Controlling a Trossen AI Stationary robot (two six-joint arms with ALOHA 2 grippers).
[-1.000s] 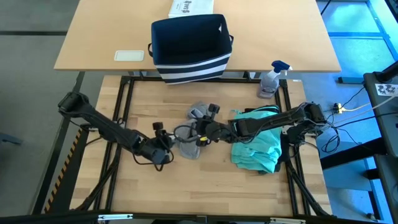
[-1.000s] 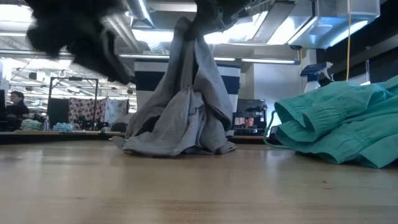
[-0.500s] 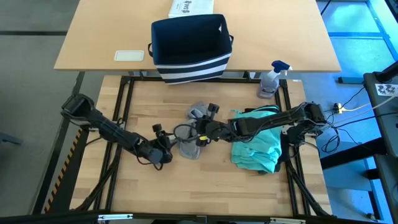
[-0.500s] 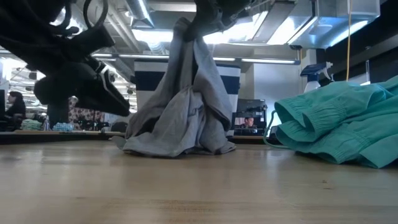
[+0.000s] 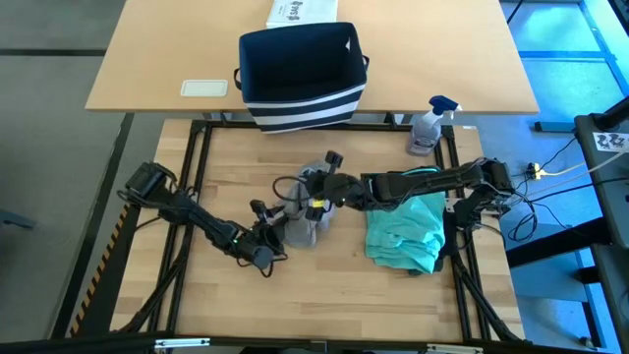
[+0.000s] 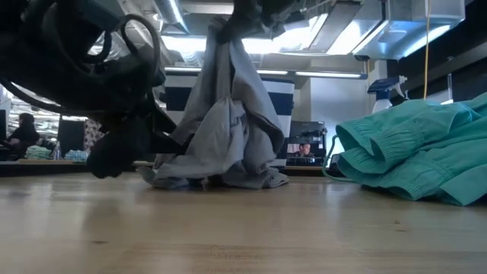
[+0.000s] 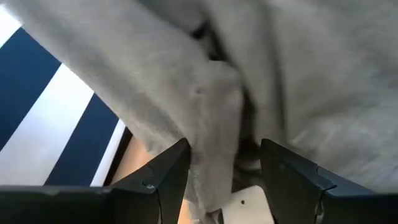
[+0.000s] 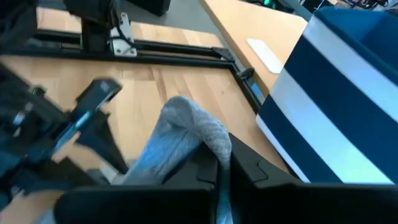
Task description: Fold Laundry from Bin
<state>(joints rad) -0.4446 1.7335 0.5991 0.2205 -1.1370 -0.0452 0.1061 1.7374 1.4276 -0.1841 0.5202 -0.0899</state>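
Note:
A grey garment (image 5: 302, 218) hangs in a tall bunch from my right gripper (image 5: 325, 190), which is shut on its top. Its lower folds (image 6: 221, 173) rest on the wooden table. My left gripper (image 5: 267, 248) is low over the table at the garment's near left side (image 6: 125, 148). It is open, with its fingers (image 7: 166, 171) on either side of a hanging fold (image 7: 214, 130). A teal garment (image 5: 404, 232) lies in a heap to the right. The navy striped bin (image 5: 301, 67) stands on the far table. My right gripper pinches a bunched top part (image 8: 189, 127) of the grey garment between its two shut fingers, which slant down from the table's right. The cloth hangs below them, slack, and its lower end lies on the table. My left gripper: whether its fingers touch the fold between them, I cannot tell.
A spray bottle (image 5: 429, 126) stands at the far right of the work table. A white printed box (image 5: 301, 12) and a flat white pad (image 5: 204, 88) lie on the far table by the bin. Bare wood lies along the near edge (image 5: 314, 295).
My left gripper has come down from high above the table to just over it and has moved in against the grey garment's near left side. My right gripper has shifted a little toward the far edge with the garment's top, and the hanging folds have swung with it.

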